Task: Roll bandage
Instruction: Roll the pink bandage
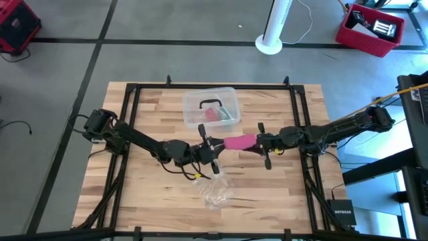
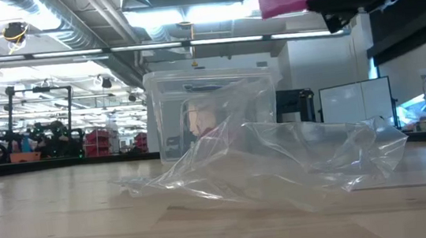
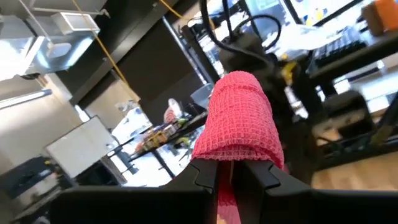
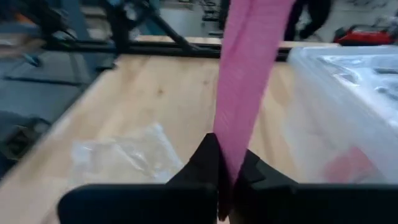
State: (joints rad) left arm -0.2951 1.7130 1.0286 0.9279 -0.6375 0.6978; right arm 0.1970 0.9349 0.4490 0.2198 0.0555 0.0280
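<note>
two arms hold pink bandage above the workbench

nearest the low camera, a crumpled clear plastic wrapper (image 2: 281, 163) lies on the butcher-block table (image 1: 147, 194), near its front edge. above it, both dark arms reach inward from the table's sides and meet over the middle. the left gripper (image 1: 208, 155) is clenched on one end of the bandage (image 1: 239, 141), and the right gripper (image 1: 262, 143) is pinched tight on the other end, so the pink strip spans the short gap between them, lifted clear of the wood. the left wrist view shows the woven fabric running out in a strip beyond the fingers. behind the arms sits a clear plastic box (image 1: 211, 107) with pink and green contents. beyond the table, a grey floor carries a white post base (image 1: 270, 45) and a red crate (image 1: 369, 30). a black box (image 1: 342, 215) by the right front corner reads "netgear".
</note>
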